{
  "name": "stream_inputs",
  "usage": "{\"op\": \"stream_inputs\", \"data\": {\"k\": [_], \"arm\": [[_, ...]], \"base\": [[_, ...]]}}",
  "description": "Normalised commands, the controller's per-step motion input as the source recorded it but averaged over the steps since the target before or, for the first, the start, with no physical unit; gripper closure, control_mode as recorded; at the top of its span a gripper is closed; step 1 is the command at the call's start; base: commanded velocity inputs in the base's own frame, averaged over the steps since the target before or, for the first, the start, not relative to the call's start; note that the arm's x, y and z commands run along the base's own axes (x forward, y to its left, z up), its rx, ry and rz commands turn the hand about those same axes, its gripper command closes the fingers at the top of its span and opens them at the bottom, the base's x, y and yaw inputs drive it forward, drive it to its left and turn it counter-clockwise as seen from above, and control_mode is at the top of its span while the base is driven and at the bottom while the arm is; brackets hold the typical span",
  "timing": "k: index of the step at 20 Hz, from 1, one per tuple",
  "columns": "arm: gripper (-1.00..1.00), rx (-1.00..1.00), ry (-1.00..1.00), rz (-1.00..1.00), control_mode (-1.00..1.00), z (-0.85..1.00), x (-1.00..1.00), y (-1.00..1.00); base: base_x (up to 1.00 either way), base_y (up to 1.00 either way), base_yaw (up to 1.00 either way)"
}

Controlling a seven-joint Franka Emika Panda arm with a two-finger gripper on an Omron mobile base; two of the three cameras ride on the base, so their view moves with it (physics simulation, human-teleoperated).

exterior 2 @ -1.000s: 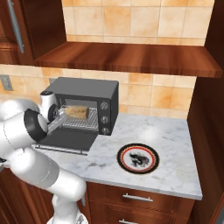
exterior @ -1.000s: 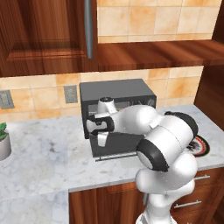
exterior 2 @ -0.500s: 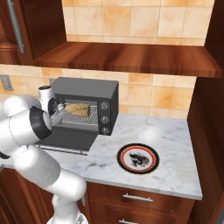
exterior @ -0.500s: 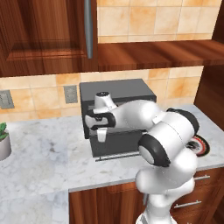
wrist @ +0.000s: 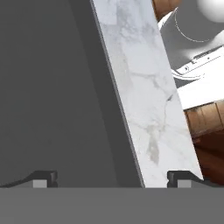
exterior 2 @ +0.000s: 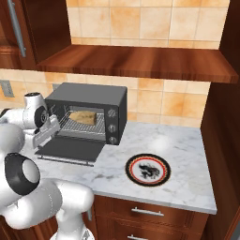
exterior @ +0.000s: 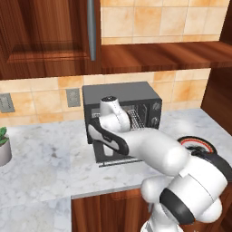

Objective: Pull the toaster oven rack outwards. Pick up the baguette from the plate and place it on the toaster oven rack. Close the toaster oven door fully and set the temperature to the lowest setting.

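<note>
The toaster oven stands on the counter with its door folded down flat. Inside, the baguette lies on the silver rack. My gripper hangs open over the door's left edge, holding nothing. In the hand view the gripper looks down on the dark door and the marble beside it, fingertips wide apart. The plate sits bare to the right of the oven. From the left base view my arm covers most of the door; the rack shows behind it.
Three knobs run down the oven's right side. A wooden shelf hangs above the oven. A potted plant stands far left on the marble counter. Wall outlets sit behind the oven.
My hand has swung left from the oven's mouth and dipped to the door's left edge. The baguette and rack have slid back a little into the oven; the door has not moved.
</note>
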Motion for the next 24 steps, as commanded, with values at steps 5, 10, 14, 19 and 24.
{"op": "stream_inputs", "data": {"k": [5,10,14,19,24], "arm": [[-1.0,-0.16,-0.27,0.0,-1.0,0.0,-0.93,0.02],[-1.0,-0.21,-0.32,0.0,-1.0,0.0,-0.38,0.01],[-1.0,-0.17,-0.23,0.0,-1.0,-0.03,0.06,0.01],[-1.0,-0.07,-0.13,0.0,-1.0,-0.03,0.35,0.13],[-1.0,-0.01,0.0,-0.01,-1.0,-0.08,0.3,0.33]], "base": [[0.0,0.0,0.0],[0.0,0.0,0.0],[0.0,0.0,0.0],[0.0,0.0,0.0],[0.0,0.0,0.0]]}}
